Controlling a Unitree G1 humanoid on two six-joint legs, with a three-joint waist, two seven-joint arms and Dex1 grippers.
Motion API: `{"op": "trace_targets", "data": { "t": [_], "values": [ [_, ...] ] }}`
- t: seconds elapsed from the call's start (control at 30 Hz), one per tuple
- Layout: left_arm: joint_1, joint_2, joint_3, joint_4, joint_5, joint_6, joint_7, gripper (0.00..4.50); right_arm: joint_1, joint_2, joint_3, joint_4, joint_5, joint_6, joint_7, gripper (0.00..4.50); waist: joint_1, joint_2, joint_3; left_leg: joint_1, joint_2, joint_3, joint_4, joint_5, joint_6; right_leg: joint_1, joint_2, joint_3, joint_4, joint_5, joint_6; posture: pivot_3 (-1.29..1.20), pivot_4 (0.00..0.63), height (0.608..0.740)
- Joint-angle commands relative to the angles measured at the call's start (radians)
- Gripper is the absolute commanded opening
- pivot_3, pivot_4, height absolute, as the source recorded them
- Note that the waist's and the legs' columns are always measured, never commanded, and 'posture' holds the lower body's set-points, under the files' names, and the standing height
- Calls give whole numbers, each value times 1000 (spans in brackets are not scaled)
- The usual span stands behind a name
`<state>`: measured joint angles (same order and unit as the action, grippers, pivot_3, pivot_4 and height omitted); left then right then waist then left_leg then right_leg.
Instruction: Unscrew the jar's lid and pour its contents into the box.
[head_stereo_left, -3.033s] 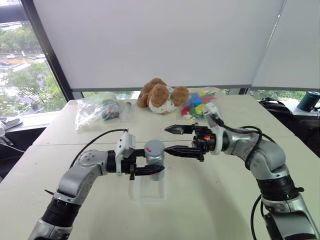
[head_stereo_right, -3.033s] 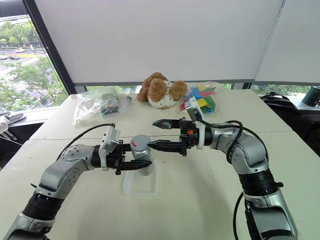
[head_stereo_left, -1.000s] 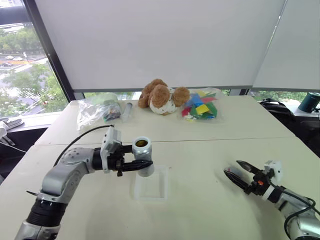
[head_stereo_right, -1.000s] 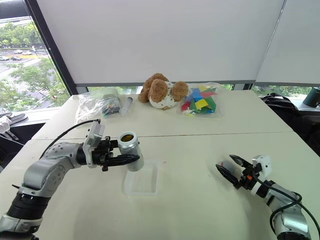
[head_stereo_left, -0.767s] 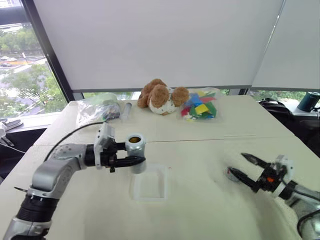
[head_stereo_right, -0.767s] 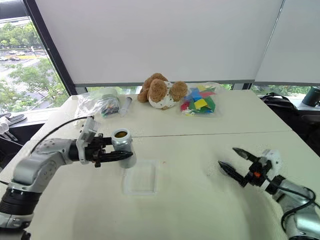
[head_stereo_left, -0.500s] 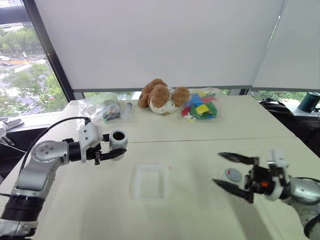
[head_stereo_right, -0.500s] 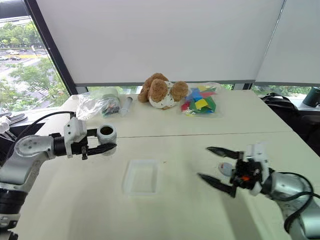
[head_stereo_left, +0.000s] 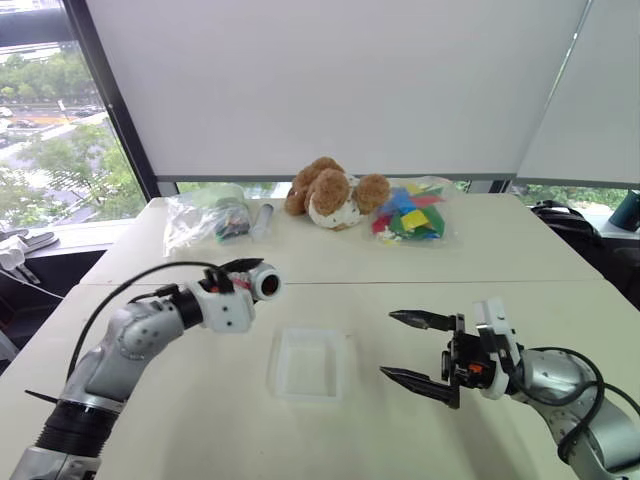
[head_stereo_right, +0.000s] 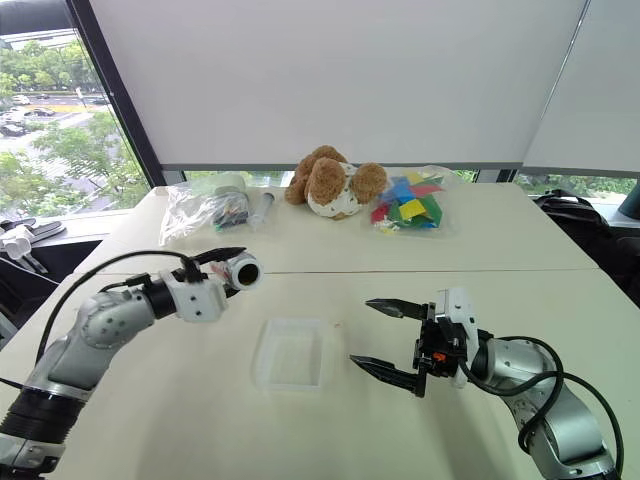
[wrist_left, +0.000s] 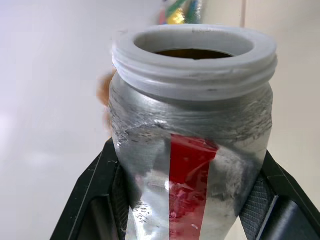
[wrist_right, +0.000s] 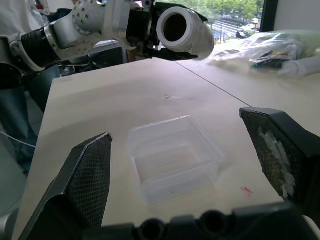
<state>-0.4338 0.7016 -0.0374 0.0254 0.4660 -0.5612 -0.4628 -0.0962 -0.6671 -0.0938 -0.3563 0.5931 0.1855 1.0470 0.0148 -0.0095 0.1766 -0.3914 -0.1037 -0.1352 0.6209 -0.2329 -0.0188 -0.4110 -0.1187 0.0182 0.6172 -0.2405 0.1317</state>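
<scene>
Left tool (head_stereo_right: 228, 268) is clamped on the jar (head_stereo_right: 243, 270), lidless and tipped on its side in the air, mouth toward the box (head_stereo_right: 291, 353); something brown shows inside the jar in the left wrist view. Right tool (head_stereo_right: 388, 339) hangs with fingers spread wide, holding nothing, just beside the box, which looks empty on the desk (head_stereo_right: 330, 430).
</scene>
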Motion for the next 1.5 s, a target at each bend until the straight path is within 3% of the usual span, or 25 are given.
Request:
{"op": "trace_targets", "data": {
  "t": [0.03,0.23,0.33,0.47,0.63,0.83,0.93,1.03,1.13,1.2,1.23,1.27,1.5],
  "values": [
    [-23,2,-27,16,225,-92,243,2103,-1,10,-8,-9,0,-7,-10,4455,-1,0,0,0,0,0,0,0,0,0,0,0,0,0,0,0,150,740],
    [-89,54,-191,32,786,-45,827,2103,17,8,-18,-19,-1,7,-28,4455,0,0,0,0,-1,0,0,0,0,0,0,0,0,2,4,0,150,740],
    [-104,66,-257,56,890,-13,1014,2103,26,9,-20,-28,-1,12,-38,4455,0,0,0,0,-1,0,0,0,0,1,0,0,1,3,5,0,150,740],
    [-125,79,-345,81,1111,174,1232,2103,44,7,-22,-41,-1,20,-51,4455,-2,0,0,0,-1,0,0,0,0,0,0,0,3,3,5,0,150,740],
    [-165,65,-452,175,1245,323,1396,2103,51,12,-17,-54,0,32,-71,4455,-1,0,0,0,-2,0,3,0,0,0,0,-1,6,2,6,0,150,740],
    [-179,68,-521,240,1210,331,1403,2103,54,20,-17,-67,5,48,-94,4455,-2,-1,0,1,-2,0,3,0,0,-1,0,0,9,2,6,0,150,740],
    [-154,83,-486,150,1078,253,1337,2103,64,19,-23,-73,7,54,-100,4455,-2,-1,0,1,-2,0,4,0,0,-1,0,0,10,2,6,0,150,740],
    [-142,94,-431,102,848,133,1216,2103,78,16,-31,-74,8,51,-97,4455,-1,-1,0,0,-2,-1,5,0,0,-1,-1,0,10,2,6,0,150,740],
    [-133,102,-336,107,441,26,955,2103,86,17,-38,-71,10,44,-94,4455,-3,0,0,0,-2,-1,5,0,0,-1,-1,0,11,2,6,0,150,740],
    [-99,88,-292,91,11,38,651,2103,91,18,-50,-66,14,38,-92,4455,-5,0,-1,0,-2,-1,6,0,0,-1,-1,0,11,2,6,0,150,740],
    [-51,69,-261,32,-222,128,492,2103,93,18,-56,-61,12,30,-90,4455,-7,1,-1,0,-2,0,6,0,0,-1,-1,0,11,2,6,0,150,740],
    [-18,60,-229,-9,-356,179,399,2103,96,17,-61,-57,11,25,-86,4455,-9,1,-1,0,-2,0,6,0,0,-2,-1,0,11,2,6,0,150,740],
    [167,24,62,-150,-904,644,104,2103,66,65,-98,-34,69,-6,-80,4455,-13,1,-1,1,-1,-1,7,-1,1,-1,0,0,12,2,5,0,150,740]
  ]
}}
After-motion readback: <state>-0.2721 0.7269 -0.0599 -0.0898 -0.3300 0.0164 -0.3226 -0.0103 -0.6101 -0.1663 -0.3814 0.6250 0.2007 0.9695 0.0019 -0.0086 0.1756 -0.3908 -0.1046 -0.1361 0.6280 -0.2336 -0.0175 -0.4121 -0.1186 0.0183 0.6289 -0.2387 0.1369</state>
